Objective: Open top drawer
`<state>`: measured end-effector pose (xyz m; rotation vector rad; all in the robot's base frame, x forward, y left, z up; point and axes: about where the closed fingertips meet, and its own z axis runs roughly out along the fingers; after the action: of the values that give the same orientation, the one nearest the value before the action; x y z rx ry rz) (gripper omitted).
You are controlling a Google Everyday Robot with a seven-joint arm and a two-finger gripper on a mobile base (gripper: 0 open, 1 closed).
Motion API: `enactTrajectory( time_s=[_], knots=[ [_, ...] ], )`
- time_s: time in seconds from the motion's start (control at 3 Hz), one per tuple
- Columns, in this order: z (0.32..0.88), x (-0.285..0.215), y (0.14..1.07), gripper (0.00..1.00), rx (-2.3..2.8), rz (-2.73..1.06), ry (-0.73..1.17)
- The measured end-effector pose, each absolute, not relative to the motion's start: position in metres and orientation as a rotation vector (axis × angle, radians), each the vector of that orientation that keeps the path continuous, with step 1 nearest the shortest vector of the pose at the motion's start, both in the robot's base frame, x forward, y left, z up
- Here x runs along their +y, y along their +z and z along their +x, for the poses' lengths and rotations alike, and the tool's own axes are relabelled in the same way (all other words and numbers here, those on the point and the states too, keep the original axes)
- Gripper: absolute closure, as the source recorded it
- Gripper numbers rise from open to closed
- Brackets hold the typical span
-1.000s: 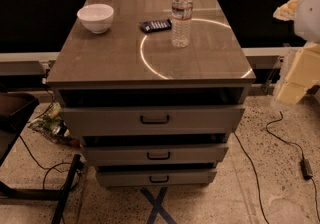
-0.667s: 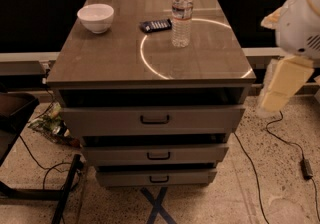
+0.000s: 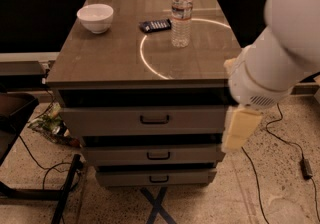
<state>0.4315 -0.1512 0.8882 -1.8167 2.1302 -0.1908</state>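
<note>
We see the gripper (image 3: 240, 128) on the right, near us, hanging down as a pale yellow piece under the big white arm (image 3: 280, 53). It hangs just in front of the right end of the top drawer (image 3: 110, 120). Its grip is wide open, but we cannot tell if it touches the drawer. The arm is cut off at the top and right edges, and it hides the cabinet's right near corner.

The top drawer sits right under the brown table top (image 3: 100, 63), pushed in, with its small black handle (image 3: 154, 119) in the middle. Two narrower drawers sit below it.

On the table top are a white bowl (image 3: 95, 17) at the far left, a water bottle (image 3: 181, 14), and a dark flat thing (image 3: 155, 25) that we cannot make out.
</note>
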Motion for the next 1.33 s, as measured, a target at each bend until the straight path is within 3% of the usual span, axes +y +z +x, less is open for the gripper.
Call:
enactTrajectory(
  time_s=[0.67, 1.33],
  knots=[
    [0.421, -0.107, 0.806, 0.00, 2.136, -1.926, -0.168],
    [0.425, -0.085, 0.789, 0.00, 2.121, -1.975, -0.214]
  ],
)
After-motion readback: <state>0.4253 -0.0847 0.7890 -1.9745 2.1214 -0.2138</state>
